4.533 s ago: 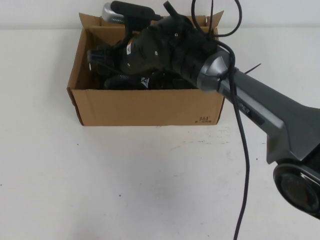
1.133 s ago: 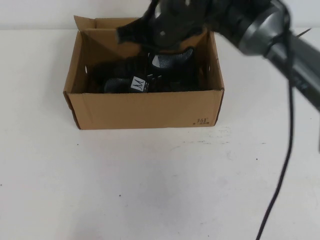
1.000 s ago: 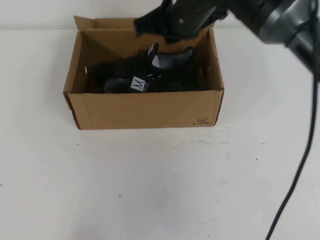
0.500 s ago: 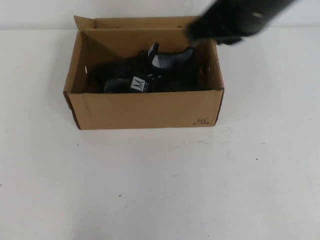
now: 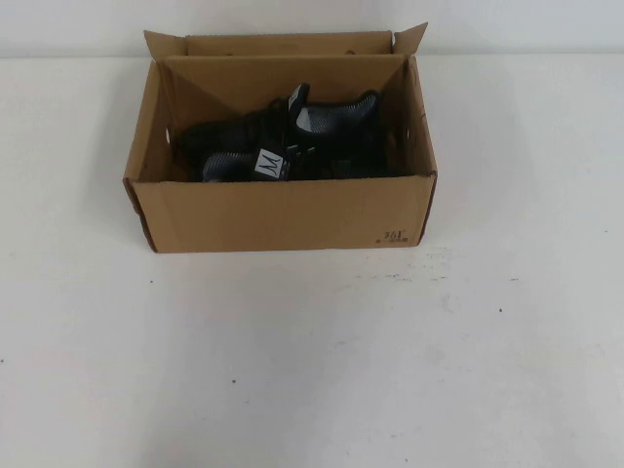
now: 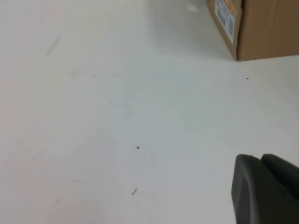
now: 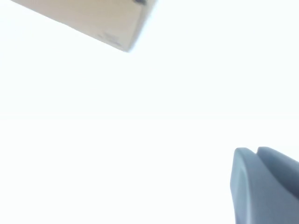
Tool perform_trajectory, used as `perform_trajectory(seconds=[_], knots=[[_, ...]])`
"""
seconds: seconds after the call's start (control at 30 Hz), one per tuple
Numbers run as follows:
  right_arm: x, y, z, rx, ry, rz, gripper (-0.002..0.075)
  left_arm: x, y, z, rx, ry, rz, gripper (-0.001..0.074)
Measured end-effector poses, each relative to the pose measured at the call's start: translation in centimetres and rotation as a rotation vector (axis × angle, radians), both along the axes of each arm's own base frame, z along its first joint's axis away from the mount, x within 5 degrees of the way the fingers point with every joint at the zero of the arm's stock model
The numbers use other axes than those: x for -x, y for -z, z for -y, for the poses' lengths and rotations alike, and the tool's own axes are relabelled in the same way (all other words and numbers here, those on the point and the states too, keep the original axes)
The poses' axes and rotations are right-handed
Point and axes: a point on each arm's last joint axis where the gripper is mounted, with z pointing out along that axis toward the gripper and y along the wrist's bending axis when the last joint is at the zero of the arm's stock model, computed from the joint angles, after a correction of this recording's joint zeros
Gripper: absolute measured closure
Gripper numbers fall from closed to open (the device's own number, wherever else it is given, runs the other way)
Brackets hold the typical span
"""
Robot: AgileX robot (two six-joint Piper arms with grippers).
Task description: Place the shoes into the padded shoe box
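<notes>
The padded shoe box [image 5: 283, 210] sat open on the white table [image 5: 312, 361], with its flaps standing up. Both shoes [image 5: 292, 146] lay inside it, side by side, down between the brown walls. One shoe showed a small white tag near the front wall of the box. The grey lining of the other showed just behind it.

No arm showed in the high view.

The left gripper [image 6: 266, 189] was out over the bare table, well apart from the box. In the left wrist view only a dark bit of the left gripper could be seen at the edge. A corner of the box, with a white label [image 6: 225, 16] on it, was far ahead of the fingers. The fingers held nothing that could be seen, and I cannot tell if they were spread or pressed together.

The right gripper [image 7: 266, 184] was over the table too, with a box corner [image 7: 93, 21] far ahead of its fingers. Only a grey bit of the right gripper showed. I cannot tell how its fingers stood.
</notes>
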Motion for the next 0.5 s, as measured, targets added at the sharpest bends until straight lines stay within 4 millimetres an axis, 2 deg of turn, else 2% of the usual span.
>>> perform_trajectory(seconds=[0.17, 0.3, 0.4, 0.5], knots=[[1.0, 3.1, 0.9, -0.05, 0.06, -0.016, 0.0732, 0.0, 0.0, 0.0, 0.0, 0.0, 0.0, 0.0738], [1.1, 5.7, 1.9, -0.074, 0.027, 0.146, 0.0732, 0.0, 0.0, 0.0, 0.0, 0.0, 0.0, 0.0738], [1.3, 7.9, 3.6, -0.096, 0.04, 0.309, 0.0732, 0.0, 0.0, 0.0, 0.0, 0.0, 0.0, 0.0738], [2.4, 10.7, 5.7, -0.02, 0.064, 0.46, 0.0732, 0.0, 0.0, 0.0, 0.0, 0.0, 0.0, 0.0738]])
